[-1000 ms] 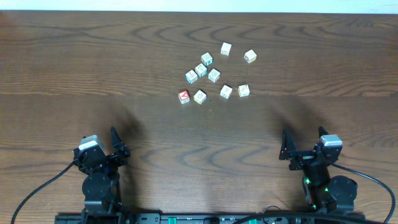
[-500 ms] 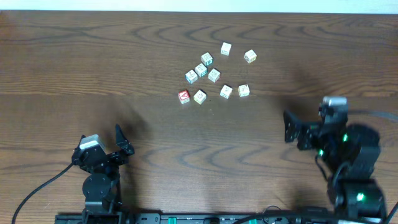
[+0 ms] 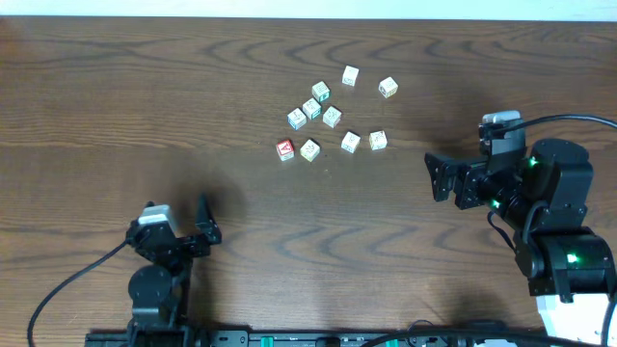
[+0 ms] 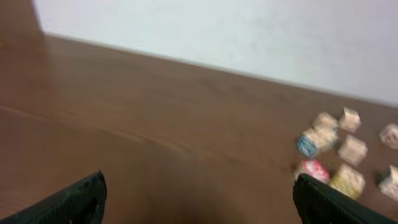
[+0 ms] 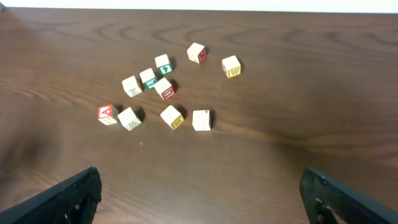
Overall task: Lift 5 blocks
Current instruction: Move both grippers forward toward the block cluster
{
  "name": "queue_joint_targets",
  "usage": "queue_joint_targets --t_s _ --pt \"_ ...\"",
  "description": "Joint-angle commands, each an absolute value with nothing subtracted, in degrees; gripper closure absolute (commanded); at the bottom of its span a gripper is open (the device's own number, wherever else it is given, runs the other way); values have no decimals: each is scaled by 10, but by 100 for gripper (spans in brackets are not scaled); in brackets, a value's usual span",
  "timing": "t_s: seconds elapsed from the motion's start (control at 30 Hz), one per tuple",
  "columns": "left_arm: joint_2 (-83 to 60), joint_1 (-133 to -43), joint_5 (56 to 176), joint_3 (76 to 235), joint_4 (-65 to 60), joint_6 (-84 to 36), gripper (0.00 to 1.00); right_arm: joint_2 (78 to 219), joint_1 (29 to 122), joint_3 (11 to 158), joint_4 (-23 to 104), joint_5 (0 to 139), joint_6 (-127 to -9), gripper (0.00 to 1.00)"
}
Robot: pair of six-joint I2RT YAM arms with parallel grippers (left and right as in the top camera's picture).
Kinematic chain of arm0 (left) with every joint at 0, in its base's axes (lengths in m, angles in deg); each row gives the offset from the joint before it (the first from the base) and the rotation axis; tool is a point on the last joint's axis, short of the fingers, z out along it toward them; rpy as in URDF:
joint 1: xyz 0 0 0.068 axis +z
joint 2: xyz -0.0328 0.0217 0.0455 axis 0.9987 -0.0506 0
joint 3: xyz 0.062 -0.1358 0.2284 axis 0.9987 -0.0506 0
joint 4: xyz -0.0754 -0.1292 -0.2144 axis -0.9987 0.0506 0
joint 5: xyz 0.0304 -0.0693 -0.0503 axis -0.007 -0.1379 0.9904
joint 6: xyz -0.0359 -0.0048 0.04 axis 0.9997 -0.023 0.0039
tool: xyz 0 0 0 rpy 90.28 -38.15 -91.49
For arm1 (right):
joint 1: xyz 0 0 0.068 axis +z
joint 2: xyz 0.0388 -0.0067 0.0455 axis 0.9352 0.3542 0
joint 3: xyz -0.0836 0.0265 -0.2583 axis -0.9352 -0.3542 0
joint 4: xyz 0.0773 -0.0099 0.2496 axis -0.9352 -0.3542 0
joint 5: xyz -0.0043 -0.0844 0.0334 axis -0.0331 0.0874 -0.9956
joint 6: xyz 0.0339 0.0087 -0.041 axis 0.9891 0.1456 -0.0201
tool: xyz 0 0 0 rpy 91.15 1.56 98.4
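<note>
Nothing stands between either arm and the ten small wooden alphabet cubes (image 3: 332,117), which lie loosely scattered on the far middle of the dark brown wood-grain table (image 3: 116,96), most of them apart from one another, a few nearly touching. The red-faced wooden cube with a white letter (image 3: 285,149) sits at the near left corner of the scatter, just beside a cream wooden cube (image 3: 309,149); two more pale cubes lie to their right, and the rest lie farther back, some with green prints. Which of the pale cubes has blue edges I cannot tell for sure. The left gripper (image 4: 199,180) is held level, well above the table, at the near left with its jaws spread wide and nothing between them, well apart from the cubes. The right gripper (image 3: 436,177) is raised at the right, pointing towards the cubes, jaws also wide and empty. Black cables (image 3: 67,289) trail from both arm bases along the near edge. Beyond the far table edge is a plain pale wall (image 4: 217,31). Bare wood lies on every side of the scatter
</note>
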State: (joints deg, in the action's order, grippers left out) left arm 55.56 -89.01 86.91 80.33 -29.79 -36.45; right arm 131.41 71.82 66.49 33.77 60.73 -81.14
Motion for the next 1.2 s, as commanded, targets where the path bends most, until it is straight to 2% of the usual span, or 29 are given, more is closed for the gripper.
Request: queue_joint_targets --t_s 0.0,0.23,0.27,0.3,0.33,0.57,0.7,0.9,1.17 --pt "497 -888 908 872 -281 -369 4 1323 727 674 336 601 -825 1" --pt "263 -888 968 1045 -215 -366 4 1358 727 674 353 579 -825 2" --pt "219 -888 982 1077 -194 -368 4 1368 727 674 354 598 -815 8" --pt "183 -888 993 1103 -176 -368 4 1379 727 674 354 619 -797 11" --pt "142 -888 1003 1129 -161 -368 4 1393 727 674 354 625 -792 2" --pt "-17 -888 1082 1176 -202 -368 2 1534 744 708 388 608 -781 1" --pt "-84 -888 1095 1177 -252 -374 2 1657 780 795 367 636 -781 1" --pt "-162 -889 1098 1196 -257 -343 0 1832 814 977 313 690 -811 1" --pt "-202 -953 988 1207 -257 -243 0 1990 790 1146 259 712 -861 1"
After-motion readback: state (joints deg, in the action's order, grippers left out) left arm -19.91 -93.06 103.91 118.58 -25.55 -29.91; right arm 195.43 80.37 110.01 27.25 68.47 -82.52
